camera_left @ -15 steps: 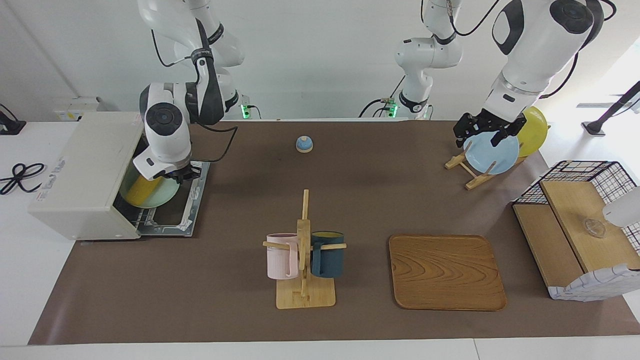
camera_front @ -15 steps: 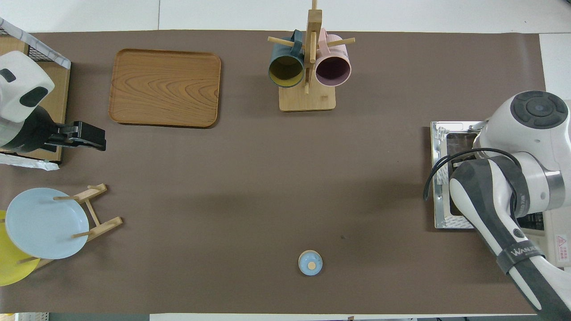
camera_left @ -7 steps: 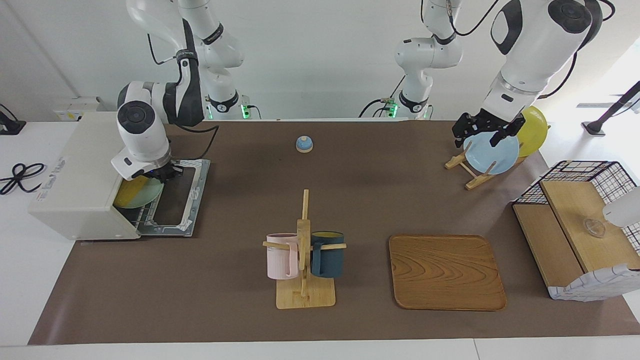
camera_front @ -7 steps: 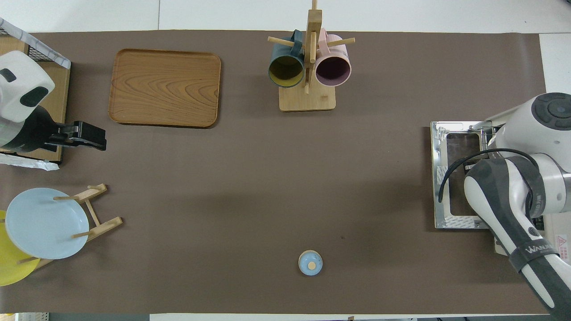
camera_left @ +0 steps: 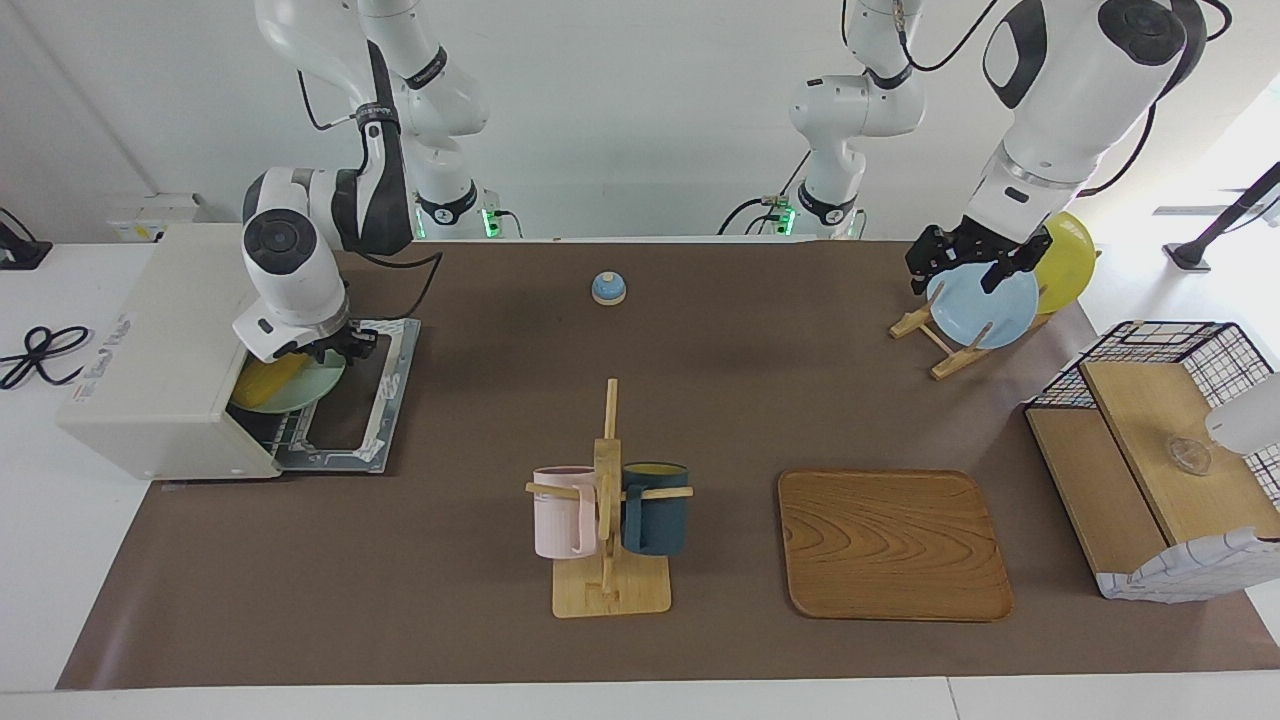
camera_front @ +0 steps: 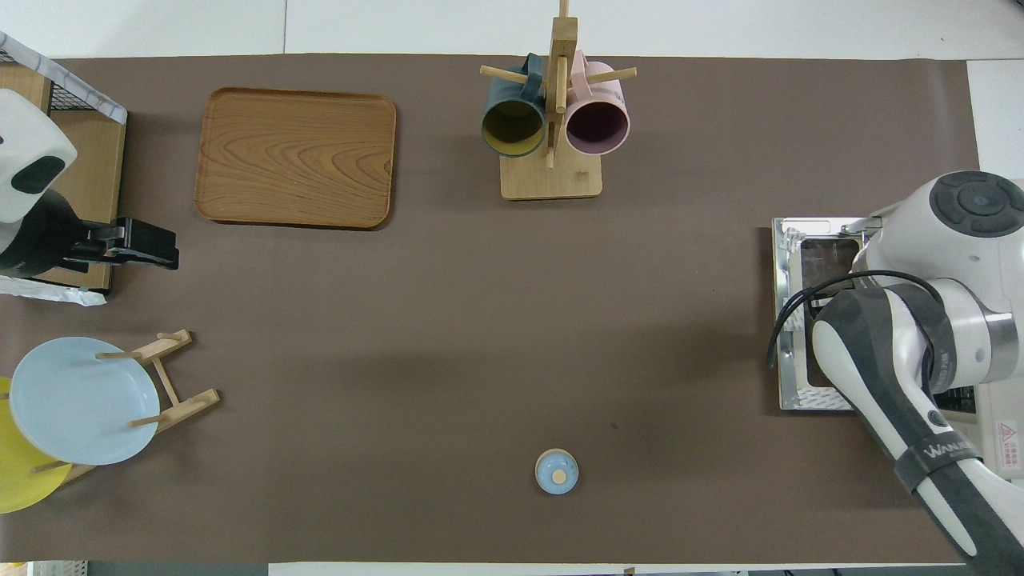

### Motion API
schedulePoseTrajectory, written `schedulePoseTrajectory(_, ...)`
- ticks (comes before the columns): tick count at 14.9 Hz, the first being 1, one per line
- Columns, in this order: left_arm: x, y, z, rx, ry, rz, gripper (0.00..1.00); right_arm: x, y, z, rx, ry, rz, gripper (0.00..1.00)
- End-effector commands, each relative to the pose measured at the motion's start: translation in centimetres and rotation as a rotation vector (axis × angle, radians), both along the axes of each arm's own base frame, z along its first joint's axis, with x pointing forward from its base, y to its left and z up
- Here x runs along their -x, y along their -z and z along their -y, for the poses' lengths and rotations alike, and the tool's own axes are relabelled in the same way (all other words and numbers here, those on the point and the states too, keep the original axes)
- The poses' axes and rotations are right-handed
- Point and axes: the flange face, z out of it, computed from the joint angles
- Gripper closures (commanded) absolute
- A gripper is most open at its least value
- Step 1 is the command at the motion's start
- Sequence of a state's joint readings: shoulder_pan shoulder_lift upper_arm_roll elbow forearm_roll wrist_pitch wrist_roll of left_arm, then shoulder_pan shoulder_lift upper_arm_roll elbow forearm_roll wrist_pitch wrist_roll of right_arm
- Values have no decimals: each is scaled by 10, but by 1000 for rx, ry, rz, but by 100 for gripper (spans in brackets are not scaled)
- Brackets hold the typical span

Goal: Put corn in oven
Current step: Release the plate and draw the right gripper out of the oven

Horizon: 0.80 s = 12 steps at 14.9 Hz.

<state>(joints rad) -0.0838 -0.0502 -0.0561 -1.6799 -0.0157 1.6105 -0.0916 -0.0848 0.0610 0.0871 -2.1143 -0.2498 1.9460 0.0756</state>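
Observation:
The yellow corn (camera_left: 262, 381) lies on a pale green plate (camera_left: 308, 388) in the mouth of the off-white oven (camera_left: 160, 340), over its wire rack. The oven's door (camera_left: 355, 410) is dropped open flat on the table. My right gripper (camera_left: 335, 350) is over the door at the plate's outer rim and is partly open and closing. In the overhead view the right arm covers it, the corn and the plate; only the door (camera_front: 792, 320) shows. My left gripper (camera_left: 957, 278) waits open and empty high over the table. It also shows in the overhead view (camera_front: 164, 250).
A plate rack (camera_left: 940, 345) holds the blue plate and a yellow plate (camera_left: 1068, 262). A mug tree (camera_left: 608, 500) with pink and dark blue mugs, a wooden tray (camera_left: 893, 545), a small blue bell (camera_left: 608, 288) and a wire-and-wood basket shelf (camera_left: 1160, 450) are on the table.
My right gripper carried the plate with the corn deeper into the oven's mouth, then drew back a little toward the door. The left arm barely moved.

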Motion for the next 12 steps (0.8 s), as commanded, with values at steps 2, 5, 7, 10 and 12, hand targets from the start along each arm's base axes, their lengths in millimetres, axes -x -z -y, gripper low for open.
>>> schedulePoseTrajectory(2, 7, -6, -6, 6, 7, -6, 0, -8, -30, -38, -4, -32, 0, 68)
schedulePoseTrajectory(5, 7, -4, -5, 6, 8, -1, 0, 7, -18, -82, -15, 66, -2, 100)
schedulePoseTrajectory(7, 5, -3, -4, 8, 9, 11, 0, 19, -6, -97, -37, 85, 17, 100)
schedulePoseTrajectory(10, 3, 2, -3, 8, 10, 14, 0, 39, 30, -93, -110, 127, 45, 100)
schedulePoseTrajectory(12, 4, 2, 0, 8, 17, 11, 0, 55, 46, -91, -124, 125, 84, 100)
